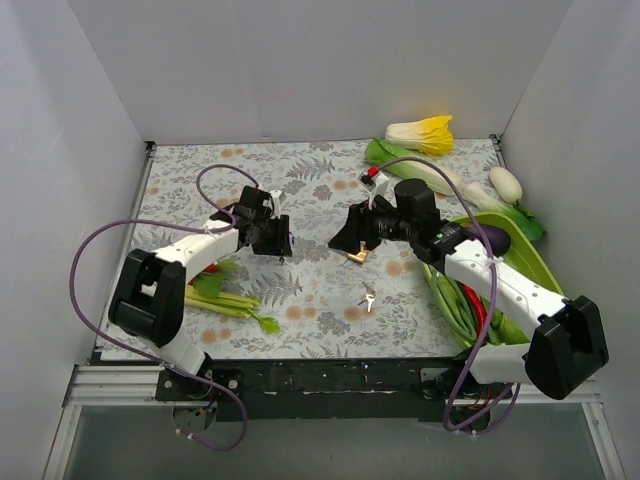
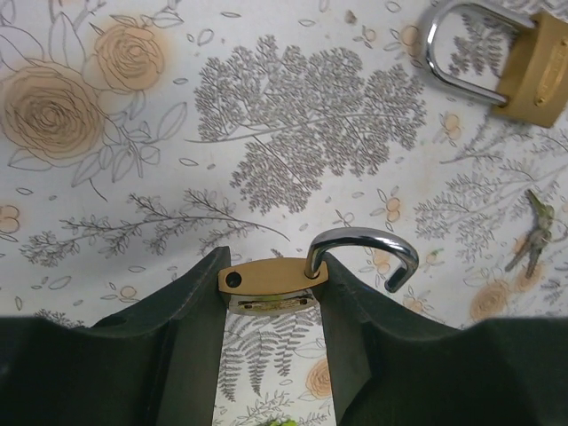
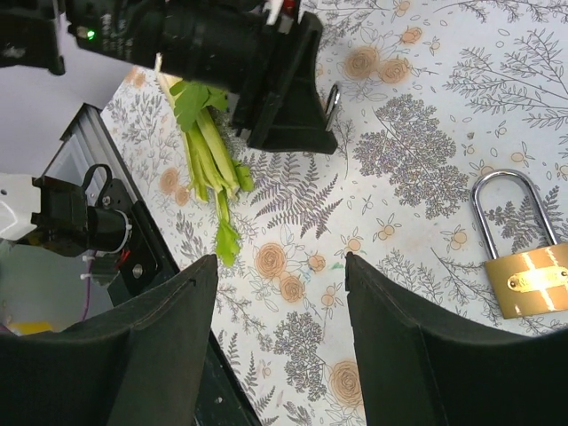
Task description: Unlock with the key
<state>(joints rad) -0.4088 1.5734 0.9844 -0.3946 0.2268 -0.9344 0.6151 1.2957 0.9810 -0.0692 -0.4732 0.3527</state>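
Note:
The key (image 1: 369, 298), tiny silver keys on a ring, lies flat on the floral cloth near the front middle, free of both grippers; it also shows as the key (image 2: 532, 238) at the right edge. My left gripper (image 2: 271, 284) is shut on a small brass padlock (image 2: 266, 277) whose silver shackle (image 2: 364, 240) stands swung open. In the top view the left gripper (image 1: 275, 240) is left of centre. My right gripper (image 3: 280, 266) is open with only cloth between its fingers. A bigger brass padlock (image 3: 528, 280) with closed shackle lies just right of it, seen too as the padlock (image 1: 357, 256).
Green stalks (image 1: 225, 298) and a red chili (image 1: 210, 267) lie under the left arm. On the right are a green bowl (image 1: 525, 262) with an eggplant (image 1: 490, 238), a cabbage (image 1: 420, 133) and a white vegetable (image 1: 505, 183). White walls enclose three sides.

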